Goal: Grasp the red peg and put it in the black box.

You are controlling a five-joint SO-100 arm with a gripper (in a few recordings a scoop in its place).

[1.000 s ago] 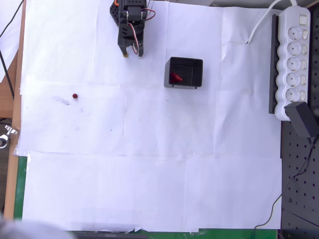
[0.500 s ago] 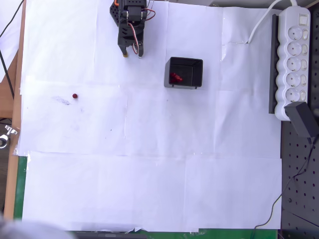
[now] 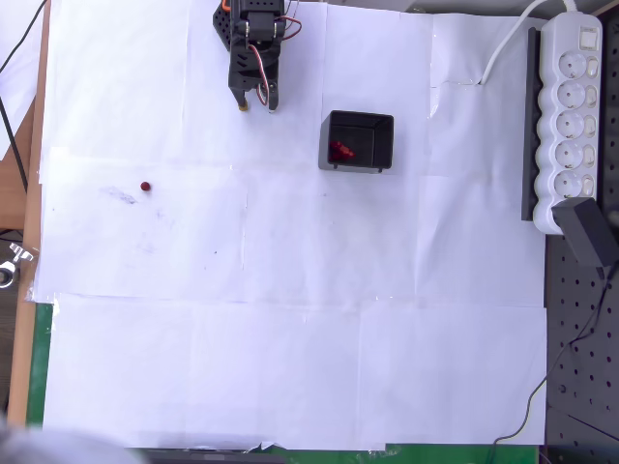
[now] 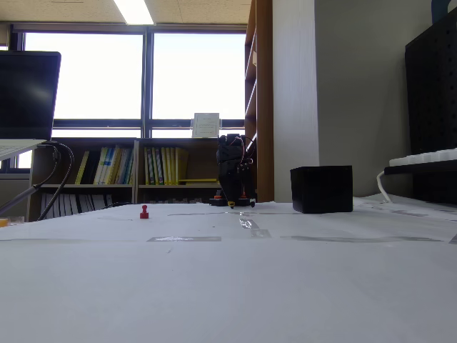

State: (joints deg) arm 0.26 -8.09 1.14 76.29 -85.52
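A: Red peg (image 3: pixel 145 187) on white paper (image 3: pixel 290 338), left side in overhead view, well apart from gripper and box. Upright on paper in fixed view (image 4: pixel 144 211), small knob on top.

B: Black box (image 3: pixel 357 141)?

A: Sits on paper, right of centre near top edge in overhead view. Thin walls, dark grey floor. Second red peg (image 3: pixel 339 150) inside, lying near left wall. Seen side-on in fixed view (image 4: pixel 321 189), right of arm, contents hidden by wall.

B: Gripper (image 3: pixel 257 100)?

A: Top of overhead view, left of box, tips pointing down-frame toward paper. Fingers apart by narrow gap, nothing between them. Holding nothing. Arm black w/ orange parts and loose wires. In fixed view, gripper (image 4: pixel 236 202) low over paper at far end of table, tips down near surface; gap not readable there, too small and dark.

B: Peg vs gripper?

A: Peg down-frame and left of gripper in overhead view, clear paper between. Box on opposite side of gripper from peg.

B: Rest?

A: White power strip (image 3: pixel 571 116) along right edge, black adapter (image 3: pixel 588 232) plugged at its lower end. Bookshelves (image 4: pixel 121 168) and bright windows (image 4: pixel 128 75) behind table in fixed view.
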